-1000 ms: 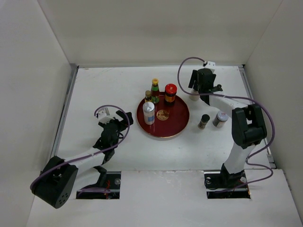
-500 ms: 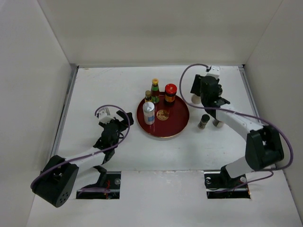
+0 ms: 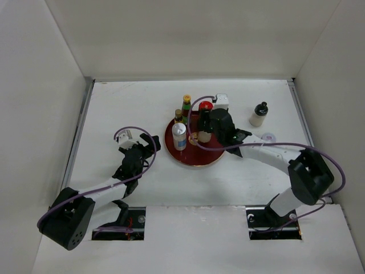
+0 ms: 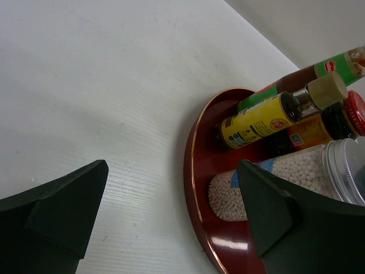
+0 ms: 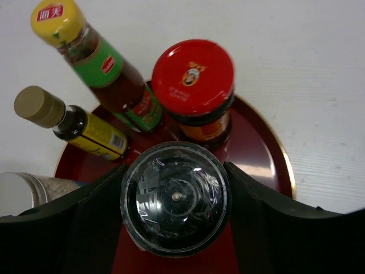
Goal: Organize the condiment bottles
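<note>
My right gripper (image 3: 204,129) (image 5: 174,206) is shut on a bottle with a black, clear-topped cap (image 5: 174,197), over the round dark-red tray (image 3: 215,153). On the tray stand a yellow-capped green-labelled bottle (image 3: 186,106) (image 5: 105,65), a red-capped jar (image 3: 206,108) (image 5: 194,77), a small yellow-labelled bottle (image 3: 178,116) (image 5: 85,132) and a silver-capped white jar with a blue label (image 3: 179,136) (image 4: 274,182). A black-capped cream bottle (image 3: 258,115) stands on the table at the back right. My left gripper (image 3: 146,146) (image 4: 171,171) hangs open just left of the tray, empty.
A small grey round thing (image 3: 267,137) shows beside my right arm, mostly hidden by it. White walls close in the table on the left, back and right. The tray's gold rim (image 4: 193,171) lies just beyond my left fingers.
My right arm swung from the table's right side to over the tray, now gripping the black-capped bottle. The left arm has not moved.
</note>
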Robot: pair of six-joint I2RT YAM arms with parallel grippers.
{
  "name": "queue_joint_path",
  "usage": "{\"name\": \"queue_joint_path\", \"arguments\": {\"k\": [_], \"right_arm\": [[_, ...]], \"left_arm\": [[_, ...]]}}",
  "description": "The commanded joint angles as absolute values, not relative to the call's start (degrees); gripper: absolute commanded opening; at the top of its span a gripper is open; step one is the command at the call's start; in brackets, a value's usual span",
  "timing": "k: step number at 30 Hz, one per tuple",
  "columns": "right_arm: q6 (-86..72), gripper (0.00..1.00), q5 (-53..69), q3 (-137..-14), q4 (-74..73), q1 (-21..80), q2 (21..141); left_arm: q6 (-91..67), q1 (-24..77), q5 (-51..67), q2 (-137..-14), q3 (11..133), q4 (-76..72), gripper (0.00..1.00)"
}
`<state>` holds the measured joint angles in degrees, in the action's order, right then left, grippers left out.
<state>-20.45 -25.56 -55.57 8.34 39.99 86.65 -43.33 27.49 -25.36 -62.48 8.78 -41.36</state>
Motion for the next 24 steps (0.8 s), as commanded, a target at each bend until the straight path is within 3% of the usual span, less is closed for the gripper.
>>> {"name": "queue_joint_path", "arguments": {"k": [1, 8, 9, 12, 17, 24], "right_arm": [[-21.4, 0.54, -26.0, -61.9, 17.1, 41.3, 89.5], [-22.4, 0.56, -27.4, -64.4, 18.4, 43.7, 96.5], [-22.4, 0.58, -28.0, -64.5, 18.5, 44.1, 96.8], [-21.4, 0.79, -29.9, -64.5, 17.9, 44.3, 96.5], [-21.8, 0.93, -32.0, -59.3, 14.1, 44.3, 88.4], [-24.4, 0.97, -40.7, -43.7, 7.5, 38.5, 68.3]], "left_arm": [[-43.9, 27.3, -25.3, -61.4, 10.6, -44.0, 1.0], [-43.9, 27.3, -25.0, -61.6, 10.6, -44.0, 1.0], [-43.9, 27.3, -25.0, -62.0, 10.7, -44.1, 1.0], [-43.9, 27.4, -24.4, -62.1, 10.8, -44.1, 1.0], [-43.9, 27.2, -24.4, -62.0, 10.7, -44.1, 1.0], [-43.9, 27.1, -24.3, -63.0, 11.4, -43.6, 1.0]]}}
